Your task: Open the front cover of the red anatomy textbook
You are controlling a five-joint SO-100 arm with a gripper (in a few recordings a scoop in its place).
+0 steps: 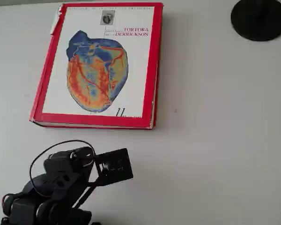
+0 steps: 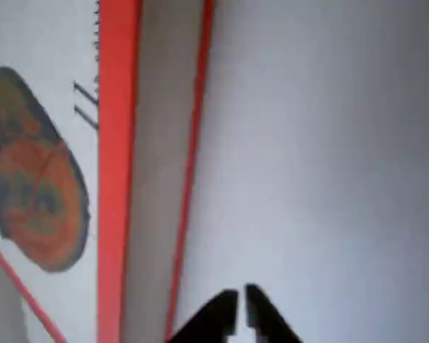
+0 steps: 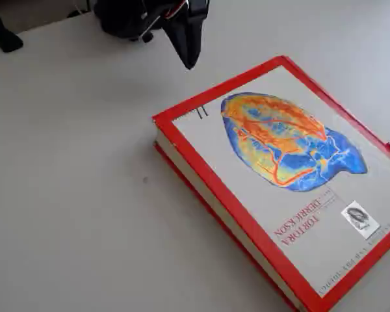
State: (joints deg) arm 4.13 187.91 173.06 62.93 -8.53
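The red anatomy textbook point(image 1: 152, 89) lies closed and flat on the white table. Its front cover point(image 1: 98, 65) faces up, showing the blue-orange heart picture and red "TORTORA DERRICKSON". In the fixed view the front cover point(image 3: 279, 162) rests level on the page block of the textbook point(image 3: 208, 208). My gripper point(image 3: 190, 60) hangs shut, tip down, just beyond the book's lower edge, touching nothing. The wrist view has the gripper point(image 2: 240, 304) with fingers pressed together over bare table, to the right of the textbook's page edge point(image 2: 157, 179) and the cover's red border point(image 2: 118, 179).
A black round disc point(image 1: 260, 18) stands at the table's top right in the overhead view. The black arm point(image 1: 61, 183) sits at the bottom left, below the book's lower edge. Bare white table point(image 1: 215, 140) spreads to the right of the book.
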